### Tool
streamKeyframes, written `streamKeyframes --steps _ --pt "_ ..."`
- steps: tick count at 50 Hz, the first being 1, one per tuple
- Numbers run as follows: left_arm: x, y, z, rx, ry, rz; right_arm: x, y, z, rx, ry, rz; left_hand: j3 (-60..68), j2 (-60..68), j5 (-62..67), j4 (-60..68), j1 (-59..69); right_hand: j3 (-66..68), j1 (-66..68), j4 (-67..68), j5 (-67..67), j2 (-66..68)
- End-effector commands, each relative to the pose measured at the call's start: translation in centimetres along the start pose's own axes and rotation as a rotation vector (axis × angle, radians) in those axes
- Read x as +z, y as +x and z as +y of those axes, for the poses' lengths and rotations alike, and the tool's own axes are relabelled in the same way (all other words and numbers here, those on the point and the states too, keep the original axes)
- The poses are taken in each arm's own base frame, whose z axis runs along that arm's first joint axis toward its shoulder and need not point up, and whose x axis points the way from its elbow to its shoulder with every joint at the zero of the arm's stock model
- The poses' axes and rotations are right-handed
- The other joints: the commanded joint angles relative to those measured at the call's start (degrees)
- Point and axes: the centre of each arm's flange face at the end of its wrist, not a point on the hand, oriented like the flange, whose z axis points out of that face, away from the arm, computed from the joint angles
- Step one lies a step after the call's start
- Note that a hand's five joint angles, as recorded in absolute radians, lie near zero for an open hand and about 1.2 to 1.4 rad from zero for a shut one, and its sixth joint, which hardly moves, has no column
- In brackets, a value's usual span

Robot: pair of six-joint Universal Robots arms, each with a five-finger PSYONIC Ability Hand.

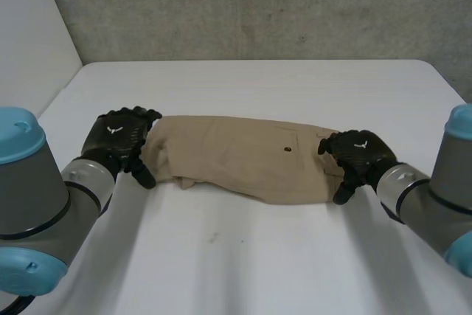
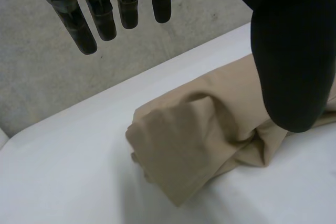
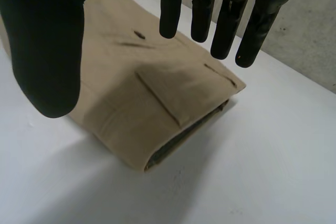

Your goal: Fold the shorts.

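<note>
Shorts (image 1: 236,156) on table (image 1: 258,256), left hand (image 1: 118,138), right hand (image 1: 358,153) spread, seemingly above its ends

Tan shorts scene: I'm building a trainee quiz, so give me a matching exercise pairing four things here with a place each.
1. black left hand
2. black right hand
3. tan folded fabric shorts
4. small dark spot

A. on the shorts, nearer the right hand
B. at the shorts' left end
C. stretched between both hands on the white table
D. at the shorts' pocket end

Pairs: 1-B; 2-D; 3-C; 4-A
</note>
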Motion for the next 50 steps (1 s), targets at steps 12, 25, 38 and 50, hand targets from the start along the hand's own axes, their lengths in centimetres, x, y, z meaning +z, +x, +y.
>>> streamKeyframes --steps 12,25,38,50 --pt "-0.3 0.2 1.0 0.009 -0.018 0.001 1.8 2.4 2.1 -0.085 -0.045 0.092 -2.0 -1.6 -2.5 -1.6 -0.8 57.9 61.2 58.1 58.6 58.5" --pt "-1.3 0.1 0.0 0.01 0.016 0.001 -0.8 7.3 -2.0 -0.725 -0.127 0.333 -2.0 -1.6 -2.5 -1.6 -0.8 57.9 61.2 58.1 58.6 58.5" --pt "-1.7 0.5 -0.7 0.014 0.045 0.007 -1.3 -13.3 -5.8 -1.07 0.364 -0.207 -2.0 -1.6 -2.5 -1.6 -0.8 57.9 61.2 58.1 58.6 58.5" --pt "-1.0 0.8 -2.6 0.017 0.104 0.013 -2.3 -16.7 -3.7 -0.842 0.352 -0.429 -2.0 -1.6 -2.5 -1.6 -0.8 -12.1 -8.8 -11.9 -11.4 -11.5"
